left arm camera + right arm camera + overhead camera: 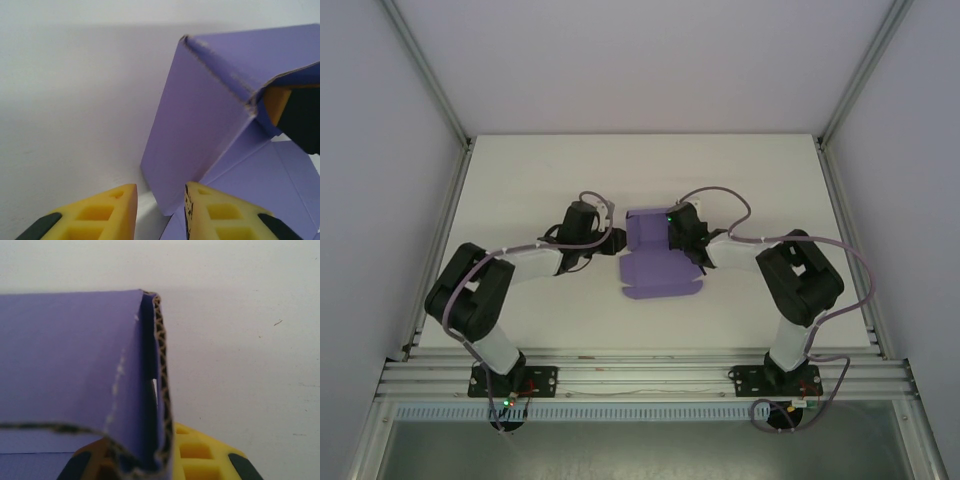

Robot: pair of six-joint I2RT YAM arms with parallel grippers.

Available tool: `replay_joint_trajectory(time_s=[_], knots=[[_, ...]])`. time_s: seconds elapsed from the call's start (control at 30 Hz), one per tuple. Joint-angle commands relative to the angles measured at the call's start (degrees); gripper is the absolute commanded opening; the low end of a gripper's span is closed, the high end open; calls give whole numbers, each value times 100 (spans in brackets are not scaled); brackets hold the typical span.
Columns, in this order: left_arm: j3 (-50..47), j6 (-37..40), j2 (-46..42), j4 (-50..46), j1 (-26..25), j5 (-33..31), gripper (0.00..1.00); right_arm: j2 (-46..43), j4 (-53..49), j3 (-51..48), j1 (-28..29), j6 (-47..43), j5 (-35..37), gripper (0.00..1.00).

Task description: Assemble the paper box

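**Right gripper** [150, 462]: pressed together on an upright wall of the paper box [658, 272]. One yellow finger [202, 457] sits against the outer side of the card. The other is mostly covered by the purple face. The pinched wall is doubled over, and its raw corrugated edge shows along the fold.

**Left gripper** [160, 207]: fingers slightly spread, with a narrow gap through which bare tabletop [540, 180] shows. Nothing is clamped. The lower corner of a raised purple panel stands just beyond the gap, close to the finger on the right of that view. Whether it touches that finger cannot be told.

**Paper box:** mid-tabletop, between the two grippers, partly folded. The far part is raised. The near part lies flat toward the arm bases.

**Hidden or unclear:**
- From above, the right gripper covers the box's far right corner, and neither gripper's fingertips can be made out.
- In the left wrist view the box is cut off at the right and bottom edges.
- In that same view, a yellow-and-black finger of the right gripper shows beneath the folded top panel.
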Motion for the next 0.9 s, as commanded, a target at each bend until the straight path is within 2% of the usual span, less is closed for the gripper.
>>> replay_joint_trajectory(time_s=[0.0, 0.33, 0.4, 0.6, 0.73, 0.87], knots=[[131, 21, 85, 408, -35, 252, 31, -74, -144, 148, 33, 32, 125, 0], [257, 14, 503, 730, -30, 492, 32, -39, -214, 204, 34, -44, -66, 0], [136, -10, 481, 889, -29, 546, 36, -18, -260, 214, 38, -44, -33, 0], [-243, 179, -77, 440, 88, -186, 42, -74, -374, 202, 35, -89, 81, 0], [-516, 167, -412, 579, 228, 39, 47, -87, -401, 200, 33, -131, 54, 0], [-481, 153, -373, 816, 234, 443, 51, -61, -384, 220, 38, -114, -23, 0]])
